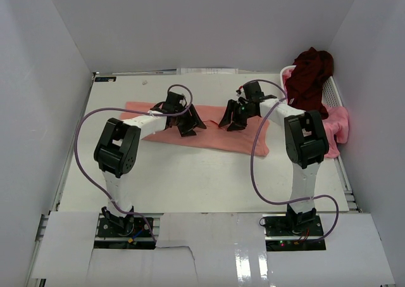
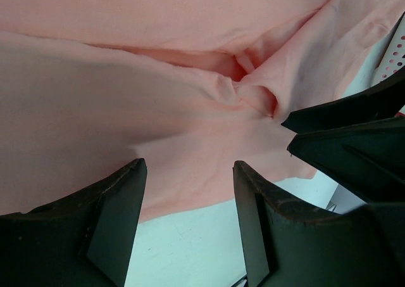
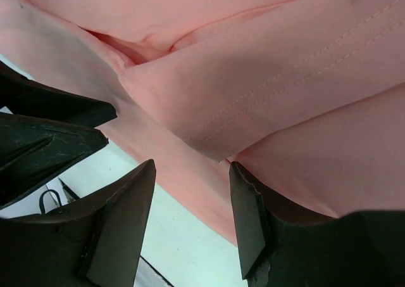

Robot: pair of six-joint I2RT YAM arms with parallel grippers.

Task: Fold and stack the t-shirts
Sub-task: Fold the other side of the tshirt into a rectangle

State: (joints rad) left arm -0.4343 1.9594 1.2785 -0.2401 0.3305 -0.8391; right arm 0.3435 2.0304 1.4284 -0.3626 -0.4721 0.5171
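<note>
A salmon-pink t-shirt (image 1: 215, 140) of soft matte cloth was spread across the white table (image 1: 190, 179) toward 12 o'clock, and a double-stitched hem (image 3: 285, 65) was seen on it. The left gripper (image 1: 187, 123) and right gripper (image 1: 235, 118) were poised over it, fingers apart, nothing clamped. At 2 o'clock a dark maroon t-shirt (image 1: 310, 76) was heaped on a white slatted basket (image 1: 333, 94), with a brighter pink t-shirt (image 1: 339, 126) draped beside.

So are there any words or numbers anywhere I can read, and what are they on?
None can be read.
The salmon-pink t-shirt shows no print in any view.
A small dark mark at the far left corner of the table is too small to read.
</note>
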